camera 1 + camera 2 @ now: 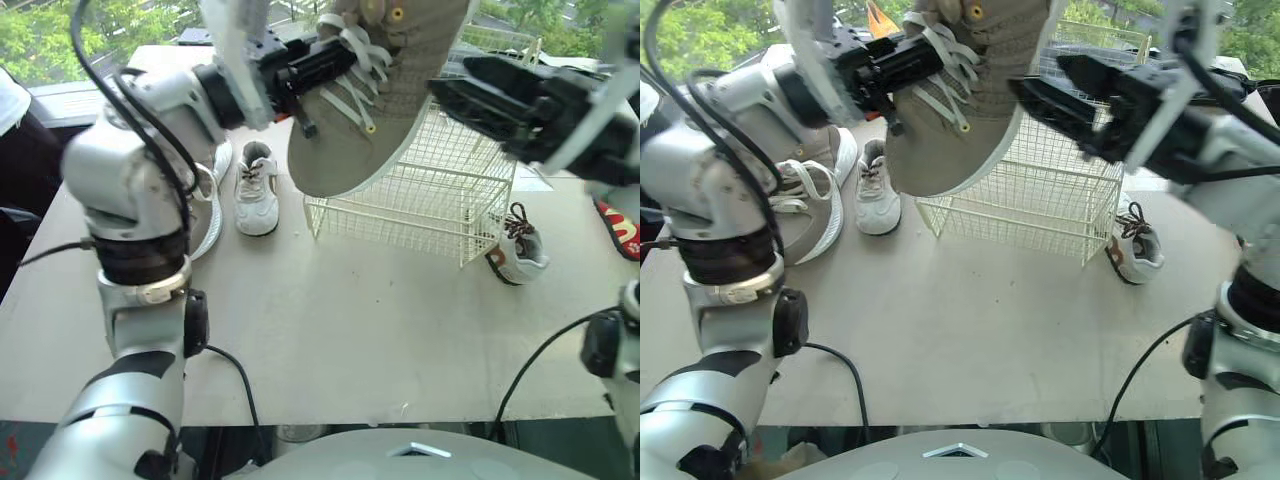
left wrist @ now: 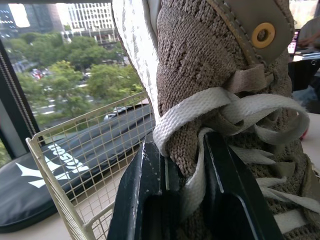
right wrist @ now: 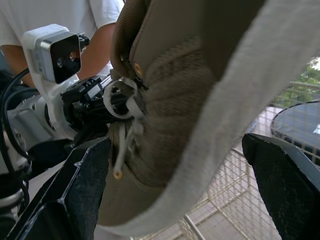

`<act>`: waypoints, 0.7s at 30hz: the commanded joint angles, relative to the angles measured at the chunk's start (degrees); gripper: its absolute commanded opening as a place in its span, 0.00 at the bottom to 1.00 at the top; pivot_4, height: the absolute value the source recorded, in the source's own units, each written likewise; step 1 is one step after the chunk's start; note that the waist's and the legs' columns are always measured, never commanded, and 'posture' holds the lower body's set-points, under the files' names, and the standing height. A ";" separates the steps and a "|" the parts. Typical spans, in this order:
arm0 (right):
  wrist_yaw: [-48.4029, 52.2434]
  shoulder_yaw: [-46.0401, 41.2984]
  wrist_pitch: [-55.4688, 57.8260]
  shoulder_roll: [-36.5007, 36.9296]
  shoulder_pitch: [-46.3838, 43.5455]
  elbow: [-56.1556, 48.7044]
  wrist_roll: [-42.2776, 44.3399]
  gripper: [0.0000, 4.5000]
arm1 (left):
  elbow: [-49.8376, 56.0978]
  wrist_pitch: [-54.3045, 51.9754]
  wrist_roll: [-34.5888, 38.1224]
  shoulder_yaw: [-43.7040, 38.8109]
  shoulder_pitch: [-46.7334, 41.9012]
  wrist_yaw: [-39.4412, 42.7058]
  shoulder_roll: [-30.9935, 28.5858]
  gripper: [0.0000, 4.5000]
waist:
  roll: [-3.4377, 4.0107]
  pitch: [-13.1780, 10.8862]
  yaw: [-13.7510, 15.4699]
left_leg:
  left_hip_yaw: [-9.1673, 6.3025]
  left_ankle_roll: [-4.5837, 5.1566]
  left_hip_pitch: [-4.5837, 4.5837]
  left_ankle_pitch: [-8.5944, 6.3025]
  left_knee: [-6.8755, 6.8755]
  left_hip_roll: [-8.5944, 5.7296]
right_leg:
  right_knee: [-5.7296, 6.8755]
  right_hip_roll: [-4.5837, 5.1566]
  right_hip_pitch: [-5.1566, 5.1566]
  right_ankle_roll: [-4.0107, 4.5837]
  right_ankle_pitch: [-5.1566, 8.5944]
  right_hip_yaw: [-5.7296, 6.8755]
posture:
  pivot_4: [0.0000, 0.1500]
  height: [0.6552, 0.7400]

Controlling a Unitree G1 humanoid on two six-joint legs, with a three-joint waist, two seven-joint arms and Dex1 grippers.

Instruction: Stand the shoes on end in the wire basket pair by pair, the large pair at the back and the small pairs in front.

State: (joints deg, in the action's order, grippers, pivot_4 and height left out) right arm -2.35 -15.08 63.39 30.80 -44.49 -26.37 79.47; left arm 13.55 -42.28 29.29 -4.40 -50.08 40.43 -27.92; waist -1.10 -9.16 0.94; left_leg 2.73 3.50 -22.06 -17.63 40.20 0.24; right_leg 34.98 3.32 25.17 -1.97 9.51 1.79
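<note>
Left pincer [image 1: 335, 58] clamped on laces of large tan shoe [image 1: 390, 110], held high over wire basket [image 1: 440, 210]. Right pincer [image 1: 1045, 82] gaping astride sole, gripping nothing. Risk: laces slip, shoe swings, drops onto table [image 1: 330, 330].

The left arm is raised and bent, its left claw [image 1: 343, 53] clamped on the laces of the large shoe [image 1: 380, 110]. The right claw [image 1: 455, 82] faces it, fingers spread wide.

Large shoe [image 1: 380, 120]: taupe knit, off-white laces [image 2: 235, 107], gold eyelet [image 2: 263, 34]. My left gripper [image 1: 345, 52]: black. Wire basket [image 1: 440, 200]: cream grid. Left small shoe [image 1: 257, 190]: white, brown trim. Right small shoe [image 1: 522, 252]: white-grey, orange, dark lacing. Table [image 1: 350, 330]: beige.
</note>
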 commanded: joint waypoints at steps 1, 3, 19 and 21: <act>-8.15 1.93 -3.65 -4.14 -3.99 1.74 2.17 0.91 | 4.85 8.77 -2.84 1.45 0.02 -0.63 1.04 0.05 | 0.00 0.00 -0.10 | 0.02 0.02 -0.01 0.00 0.00 0.00 | -0.02 -0.03 0.00 -0.01 -0.01 -0.01 | 1.00 1.00; -9.49 3.60 -3.66 -5.24 -4.86 2.70 0.92 0.86 | 4.77 12.78 -4.92 3.24 0.62 -0.23 1.74 0.05 | 0.00 0.00 -0.07 | 0.07 0.06 -0.01 0.00 0.00 -0.02 | -0.04 -0.27 0.00 -0.07 -0.05 -0.03 | 1.00 1.00; -3.28 3.85 -8.10 -1.85 -7.82 4.34 -10.20 0.02 | 4.24 -5.04 13.08 -8.33 1.24 -2.50 3.02 0.35 | -0.01 0.01 -0.36 | 0.05 0.27 -0.04 -0.11 -0.01 0.05 | -0.08 -0.43 0.01 -0.13 -0.04 0.15 | 1.00 1.00; -0.40 2.92 -9.11 -0.28 -8.33 4.65 -11.43 0.02 | 4.46 -12.42 19.22 -11.61 2.14 -2.84 0.39 0.60 | -0.01 0.01 -0.44 | 0.05 0.27 -0.05 -0.11 0.00 0.06 | -0.08 -0.43 0.02 -0.13 -0.04 0.16 | 1.00 1.00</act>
State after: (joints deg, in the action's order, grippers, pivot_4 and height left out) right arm -5.13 -9.46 57.82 28.63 -50.48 -21.26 70.36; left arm 14.51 -47.94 40.13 -12.00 -48.11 37.32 -25.55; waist -1.11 -9.16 0.50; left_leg 2.77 3.77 -22.10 -17.75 40.20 0.30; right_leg 34.92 2.89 25.19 -2.10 9.47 1.95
